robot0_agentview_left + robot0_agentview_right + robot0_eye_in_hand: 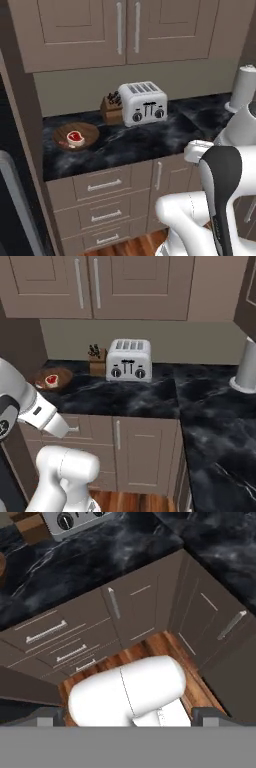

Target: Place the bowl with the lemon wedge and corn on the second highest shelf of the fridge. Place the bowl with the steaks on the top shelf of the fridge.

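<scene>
Dark brown and wooden, the wide shallow plate-like bowl with the steaks (76, 135) rests on the black marbled bench (150, 137), well to the left of the white-and-chrome four-slot toaster (144, 103), which serves as the landmark here. Inside that dish lie the steaks (75, 136), a flat red raw cut with a white fat rim; the smaller strip is too small to make out with certainty. A brown wooden knife block (112, 109) stands just beside the toaster, touching or nearly touching its left side, and a pale cylindrical canister (247, 367) stands well to the right of the toaster on the bench. The end effector (128, 716) hangs away from the bench, aimed down at the beige-brown drawer fronts (60, 639) and the wooden floor (145, 649) below and in front of the toaster; its two dark fingertips (49, 716) sit wide apart with nothing between them. Judged from this layout, the steak dish is not yet gripped or lifted, so its transfer to the top shelf of the fridge remains outstanding. The status of the orange bowl with the lemon wedge and corn cannot be determined from these views. At the far left of the toaster, a dark panel edge (15, 200) may belong to the fridge, but this is uncertain.
</scene>
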Robot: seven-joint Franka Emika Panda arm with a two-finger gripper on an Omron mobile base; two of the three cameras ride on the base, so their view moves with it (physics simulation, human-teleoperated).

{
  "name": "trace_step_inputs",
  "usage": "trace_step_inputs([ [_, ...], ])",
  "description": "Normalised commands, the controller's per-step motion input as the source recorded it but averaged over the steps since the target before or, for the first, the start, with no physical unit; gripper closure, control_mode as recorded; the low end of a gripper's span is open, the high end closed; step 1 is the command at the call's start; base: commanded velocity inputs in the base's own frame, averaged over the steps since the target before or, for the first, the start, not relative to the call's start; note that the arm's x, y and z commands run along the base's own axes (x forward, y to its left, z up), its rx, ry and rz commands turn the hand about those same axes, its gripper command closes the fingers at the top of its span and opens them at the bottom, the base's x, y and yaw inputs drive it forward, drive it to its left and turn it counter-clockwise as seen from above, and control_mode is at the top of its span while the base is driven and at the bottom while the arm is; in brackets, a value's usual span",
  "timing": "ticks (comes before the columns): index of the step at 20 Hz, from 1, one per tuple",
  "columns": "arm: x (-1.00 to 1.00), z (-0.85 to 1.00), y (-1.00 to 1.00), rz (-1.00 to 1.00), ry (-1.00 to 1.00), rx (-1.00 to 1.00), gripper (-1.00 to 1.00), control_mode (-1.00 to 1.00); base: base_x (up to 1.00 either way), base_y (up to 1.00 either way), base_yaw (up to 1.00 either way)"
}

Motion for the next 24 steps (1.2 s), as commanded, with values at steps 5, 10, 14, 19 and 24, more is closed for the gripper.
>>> trace_step_inputs([
  [5,0.00,0.00,0.00,0.00,0.00,0.00,-1.00,1.00,0.99,0.16,0.55],
  [10,0.00,0.00,0.00,0.00,0.00,0.00,-1.00,1.00,0.55,0.20,0.06],
  [14,0.00,0.00,0.00,0.00,0.00,0.00,-1.00,1.00,0.30,0.53,0.01],
  [19,0.00,0.00,0.00,0.00,0.00,0.00,-1.00,1.00,0.22,0.56,0.04],
  [24,0.00,0.00,0.00,0.00,0.00,0.00,-1.00,1.00,0.58,0.22,0.01],
])
